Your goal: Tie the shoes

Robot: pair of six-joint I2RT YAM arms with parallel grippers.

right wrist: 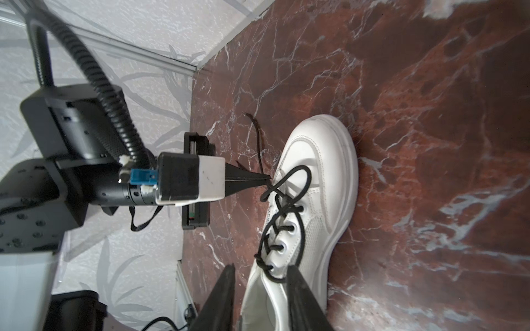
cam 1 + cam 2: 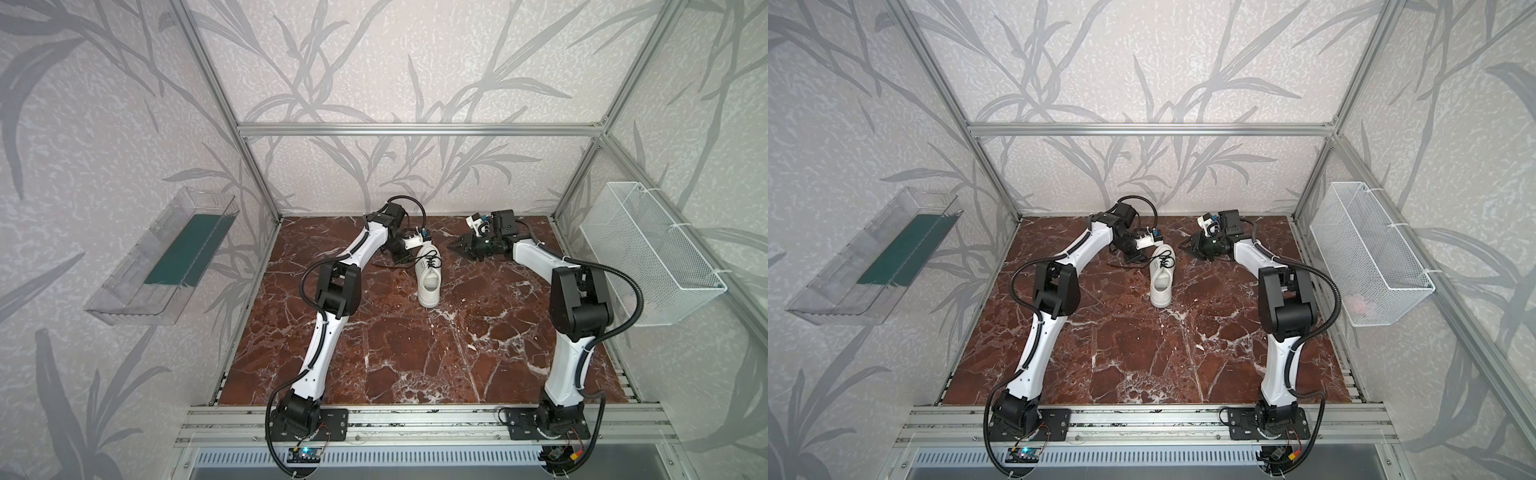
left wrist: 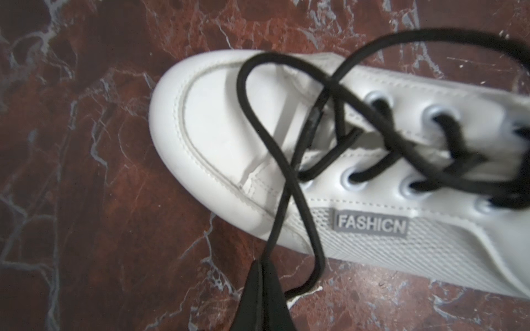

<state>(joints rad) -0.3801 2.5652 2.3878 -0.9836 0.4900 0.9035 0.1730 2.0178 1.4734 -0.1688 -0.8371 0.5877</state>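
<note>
Tabletop [image 2: 415, 357] of red-brown marble with white veins fills the floor of my cell, and on it, toward the back and near the middle, stands the one white sneaker [image 2: 429, 277], upright on its sole, toe toward the back wall and heel toward my bases. On the wall by my left arm hangs a clear plastic tray [image 2: 124, 303] with a green sheet inside; on the wall by my right arm hangs a white wire basket [image 2: 665, 266].

My left arm reaches in from the left of both top views, and my left claw [image 3: 262, 268] sits low at the tabletop, just beside the sneaker's toe end. Its jaws are pressed together with a black lace [image 3: 275, 154] pinched at the very tip; from there that lace rises over the toe cap in a loop and crosses itself before it runs back to the eyelets. A second free lace end trails loose on the marble [image 1: 256, 129] to the left of the sneaker.

My right claw [image 2: 457, 246] hangs above the tabletop to the right of the sneaker's toe, apart from it, pointing toward it. Its two fingers [image 1: 220, 298] stand partly apart and hold nothing; from my right wrist I see the sneaker's collar between them.

A small grey tag [image 3: 372, 225] on the sneaker's side reads FASHICN.
</note>
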